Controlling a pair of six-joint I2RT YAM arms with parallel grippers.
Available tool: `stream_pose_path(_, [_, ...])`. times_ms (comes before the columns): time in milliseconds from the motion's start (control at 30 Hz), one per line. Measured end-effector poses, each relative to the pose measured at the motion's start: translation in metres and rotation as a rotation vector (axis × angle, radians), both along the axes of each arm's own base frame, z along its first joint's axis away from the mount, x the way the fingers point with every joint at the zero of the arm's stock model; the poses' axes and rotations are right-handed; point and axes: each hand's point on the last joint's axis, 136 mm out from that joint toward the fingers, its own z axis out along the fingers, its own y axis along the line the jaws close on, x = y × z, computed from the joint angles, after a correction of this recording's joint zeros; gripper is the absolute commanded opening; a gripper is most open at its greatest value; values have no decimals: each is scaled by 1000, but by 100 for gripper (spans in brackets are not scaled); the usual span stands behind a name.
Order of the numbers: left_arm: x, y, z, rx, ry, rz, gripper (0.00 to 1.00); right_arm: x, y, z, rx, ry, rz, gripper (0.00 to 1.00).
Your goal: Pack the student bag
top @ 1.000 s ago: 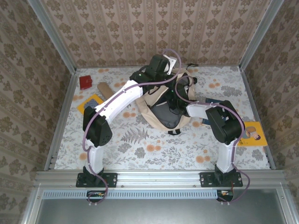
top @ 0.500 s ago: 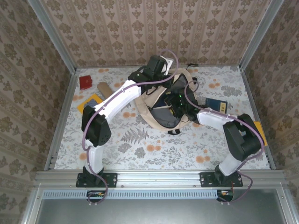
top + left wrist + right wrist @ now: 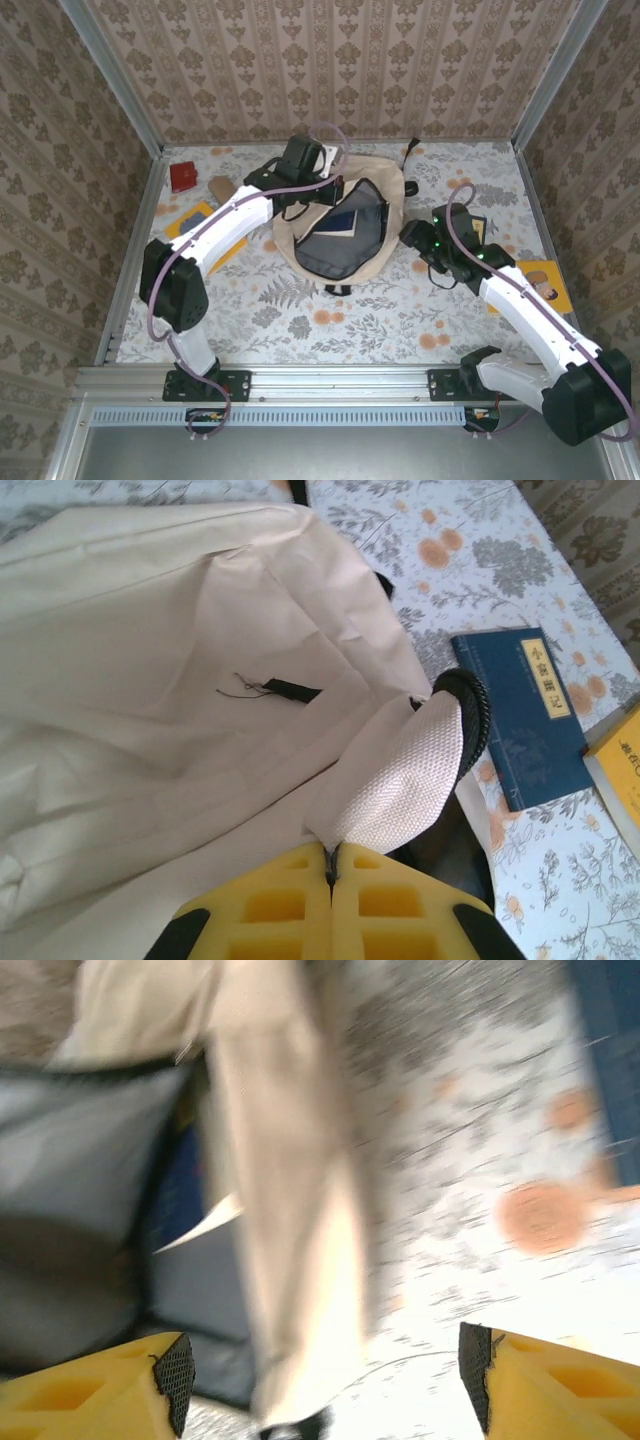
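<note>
**soft bag held up by its rim, mouth open and waiting**

the student bag [image 3: 150,660] lies slumped on the bench [image 3: 300,310], midway between the 2 arms. its zip mouth gapes toward the near edge and shows the grey lining [image 3: 335,250]. a dark blue book [image 3: 352,215] already sits inside the bag, up against the far lip of the opening.

the left jaws are pressed together on the beige fabric rim of the bag's mouth, near its far end, so that arm is holding the flap up. the right jaws stand wide apart with nothing between them, just off the bag's right side and well above the bench. that wrist view is blurred, so finer detail is hard to read.

another blue book [image 3: 520,710] lies flat on the bench to the right of the bag, and a yellow book [image 3: 540,280] lies further right again. a small red item [image 3: 183,176] sits well to the left of the bag, near the far corner.

the bag looks light, limp and creased. it should fold and slide sooner than hold a shape, and its mouth will likely sag shut if nothing props it. the stitched zip rim seems the surest place to grip, since plain cloth would only bunch. the books look stiff, flat and thin. each would probably need its edge lifted or pinched before it can be slid in under the lip.
</note>
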Motion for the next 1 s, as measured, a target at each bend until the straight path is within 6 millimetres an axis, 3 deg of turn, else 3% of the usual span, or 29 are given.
stream_pose_path(133, [-9, 20, -12, 15, 22, 26, 0, 6, -39, -14, -123, 91, -37, 76])
stream_pose_path(233, [-22, 30, -21, 30, 43, 26, 9, 26, -50, -26, -184, 155, -20, 75])
stream_pose_path(267, [-25, 31, -23, 30, 49, 23, 14, 33, -52, -31, -198, 177, -13, 75])
stream_pose_path(400, [-41, 34, -34, 18, 93, 4, 50, 64, -62, -61, -253, 278, 15, 74])
stream_pose_path(500, [-47, 35, -37, 6, 114, 1, 63, 80, -76, -84, -279, 346, 10, 74])
stream_pose_path(667, [-47, 32, -34, -11, 116, 11, 66, 93, -93, -117, -297, 435, 10, 72])
stream_pose_path(767, [-49, 29, -34, -15, 123, 16, 66, 92, -93, -131, -290, 473, 24, 72])
stream_pose_path(1000, [-45, 21, -38, -9, 135, 45, 67, 90, -85, -135, -254, 468, 44, 71])
